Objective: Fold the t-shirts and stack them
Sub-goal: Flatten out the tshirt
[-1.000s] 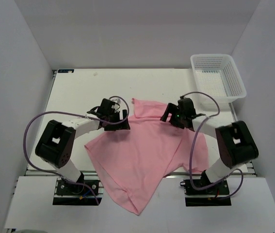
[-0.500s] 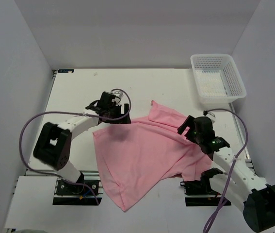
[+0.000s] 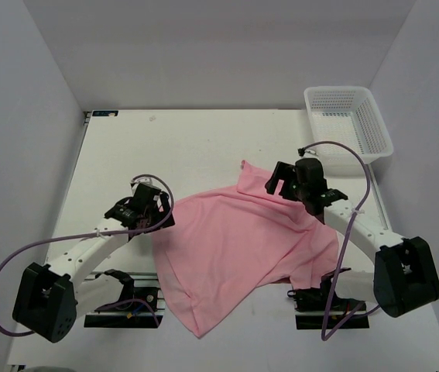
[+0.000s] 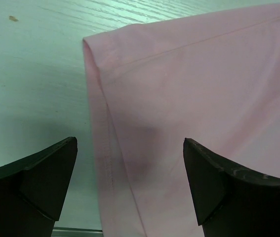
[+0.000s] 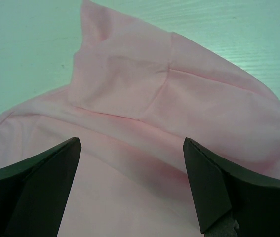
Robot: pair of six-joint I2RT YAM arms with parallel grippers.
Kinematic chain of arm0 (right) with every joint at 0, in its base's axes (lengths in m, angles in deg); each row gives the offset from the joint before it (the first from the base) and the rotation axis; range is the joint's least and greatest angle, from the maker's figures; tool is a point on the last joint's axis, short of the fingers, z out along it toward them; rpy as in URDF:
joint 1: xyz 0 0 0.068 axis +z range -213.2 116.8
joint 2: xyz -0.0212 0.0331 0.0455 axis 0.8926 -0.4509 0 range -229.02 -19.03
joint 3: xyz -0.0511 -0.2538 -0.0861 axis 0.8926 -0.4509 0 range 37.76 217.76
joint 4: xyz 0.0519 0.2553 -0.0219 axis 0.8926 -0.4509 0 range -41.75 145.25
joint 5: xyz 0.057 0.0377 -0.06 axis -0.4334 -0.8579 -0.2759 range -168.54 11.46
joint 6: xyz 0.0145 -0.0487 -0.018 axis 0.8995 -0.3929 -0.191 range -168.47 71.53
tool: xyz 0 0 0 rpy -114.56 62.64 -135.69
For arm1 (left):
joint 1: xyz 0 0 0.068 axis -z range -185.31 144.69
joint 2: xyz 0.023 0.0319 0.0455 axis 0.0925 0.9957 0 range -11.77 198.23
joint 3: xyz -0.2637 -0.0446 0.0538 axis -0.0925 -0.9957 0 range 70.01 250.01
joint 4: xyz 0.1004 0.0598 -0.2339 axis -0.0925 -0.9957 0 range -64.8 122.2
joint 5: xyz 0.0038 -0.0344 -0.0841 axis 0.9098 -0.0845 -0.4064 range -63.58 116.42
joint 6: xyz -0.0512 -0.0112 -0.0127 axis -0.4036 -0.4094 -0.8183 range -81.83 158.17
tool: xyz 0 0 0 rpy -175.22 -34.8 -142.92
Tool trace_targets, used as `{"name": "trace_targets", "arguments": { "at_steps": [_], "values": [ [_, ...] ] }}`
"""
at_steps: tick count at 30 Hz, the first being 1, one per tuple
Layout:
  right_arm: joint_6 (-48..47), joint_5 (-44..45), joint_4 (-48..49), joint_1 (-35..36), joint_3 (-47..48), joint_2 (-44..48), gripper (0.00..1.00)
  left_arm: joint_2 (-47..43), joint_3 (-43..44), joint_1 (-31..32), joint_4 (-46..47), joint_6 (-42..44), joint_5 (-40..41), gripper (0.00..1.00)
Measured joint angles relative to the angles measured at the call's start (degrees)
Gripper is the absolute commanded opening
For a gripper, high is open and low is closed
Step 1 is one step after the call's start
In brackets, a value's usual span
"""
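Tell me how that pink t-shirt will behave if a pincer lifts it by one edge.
Probably floppy: the t-shirt lies creased, one corner folded over, so it should sag and drape from a single grip. Likely light, since the cloth looks thin in the wrist views. Pushed across the table, it would probably bunch up rather than slide whole.

Top view: bright, even, sharp; you get only faint soft shadows on the table. Wrist views: tabletop reads greenish, t-shirt in focus, dim shadow toward 6 o'clock; dark fingers at 7 and 5 o'clock look slightly blurred.
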Motion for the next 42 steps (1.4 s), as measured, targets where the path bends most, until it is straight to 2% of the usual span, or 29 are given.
{"name": "trace_targets", "arguments": {
  "at_steps": [7,14,25,30,34,36,37,42],
  "values": [
    [-1.92,-2.91,2.14,0.11,0.57,-1.33,0.90,3.85,-0.28,-0.39,4.55,-0.92,4.46,0.95],
    [-2.54,-3.37,2.19,0.28,1.01,-1.57,0.90,8.90,-0.39,-1.27,11.02,0.57,4.79,0.82],
    [-3.41,-4.39,2.29,0.31,2.45,-2.91,0.90,10.73,-1.57,-2.27,16.48,2.03,4.50,0.81],
    [-3.65,-4.44,2.32,0.31,2.47,-2.91,0.90,13.03,-1.60,-2.80,17.49,2.10,4.55,0.68],
    [-3.69,-4.52,2.32,0.31,2.47,-2.91,0.90,13.25,-1.66,-3.04,18.84,2.54,3.61,0.51],
    [-3.69,-4.61,2.32,0.31,2.47,-2.93,0.90,13.22,-1.68,-3.02,19.61,2.84,3.15,0.49],
    [-3.72,-4.63,2.32,0.31,2.47,-2.97,0.90,13.22,-1.70,-3.02,19.91,3.02,2.95,0.42],
    [-3.89,-4.63,2.29,0.42,2.49,-3.41,0.90,13.20,-1.95,-3.02,20.48,3.63,2.78,0.41]
  ]
}}
